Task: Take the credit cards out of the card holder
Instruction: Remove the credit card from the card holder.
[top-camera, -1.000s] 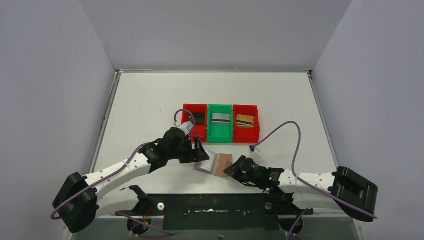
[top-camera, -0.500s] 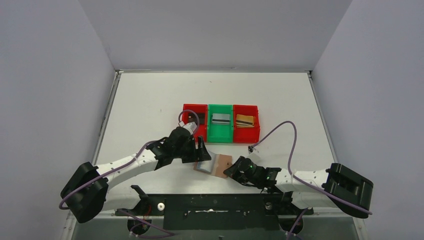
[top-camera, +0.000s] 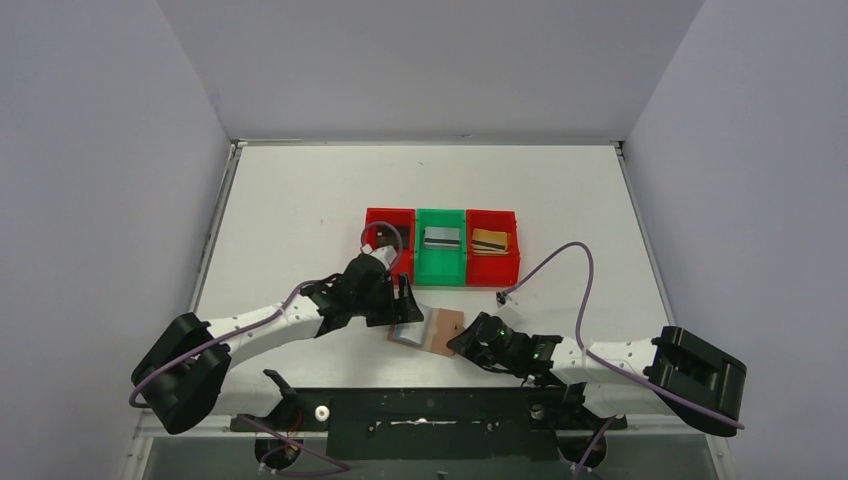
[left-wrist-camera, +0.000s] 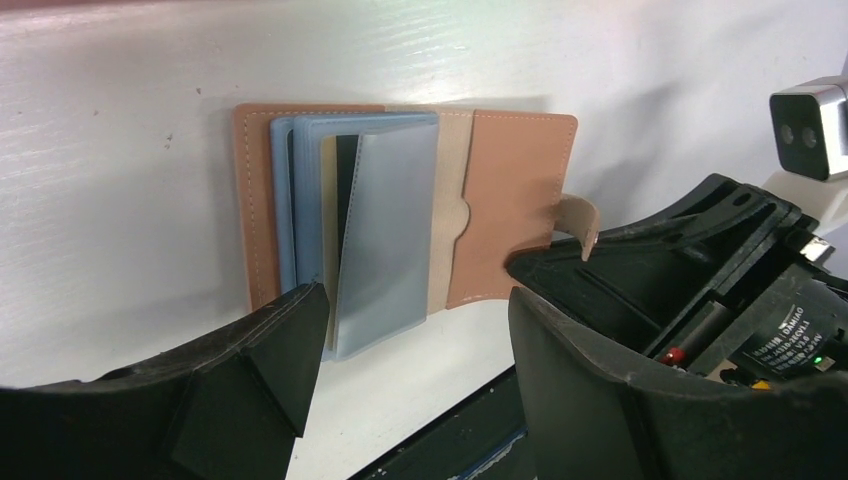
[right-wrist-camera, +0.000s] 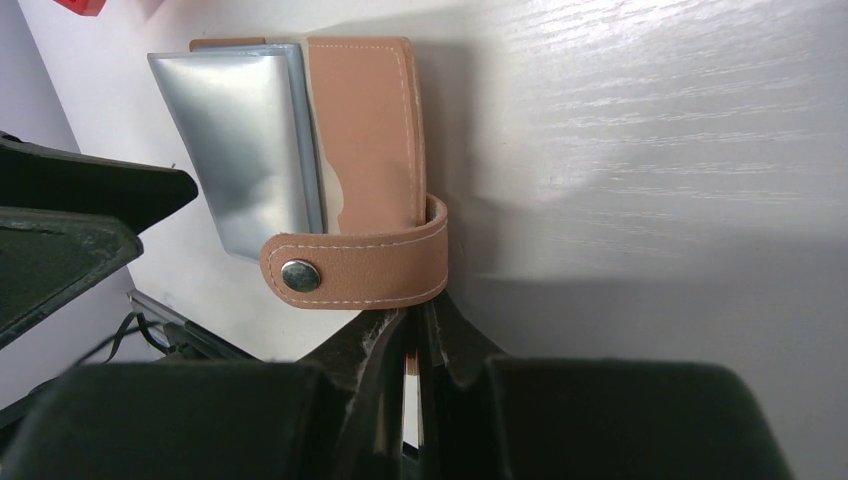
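Observation:
The tan leather card holder (top-camera: 440, 330) lies open on the table between my two grippers. In the left wrist view its grey-blue slots (left-wrist-camera: 300, 210) fan out. A glossy grey sleeve (left-wrist-camera: 388, 235) tilts up in front of a card (left-wrist-camera: 340, 200) with a pale edge and a black stripe. My left gripper (left-wrist-camera: 415, 375) is open, just short of the slots' near edge, holding nothing. My right gripper (right-wrist-camera: 415, 325) is shut on the holder's edge under the curled snap tab (right-wrist-camera: 350, 272). Other credit cards lie in the bins: silver (top-camera: 441, 238) and gold (top-camera: 489, 241).
A row of three bins stands just behind the holder: red (top-camera: 375, 222), green (top-camera: 441, 268), red (top-camera: 492, 268). The left arm's cable loops over the left red bin. The black mounting frame (top-camera: 430, 405) runs along the table's near edge, close to the holder.
My left arm has swung in and its gripper has shifted a little right, nearer the holder, still open. The right arm settled slightly early on and has stayed shut on the holder.

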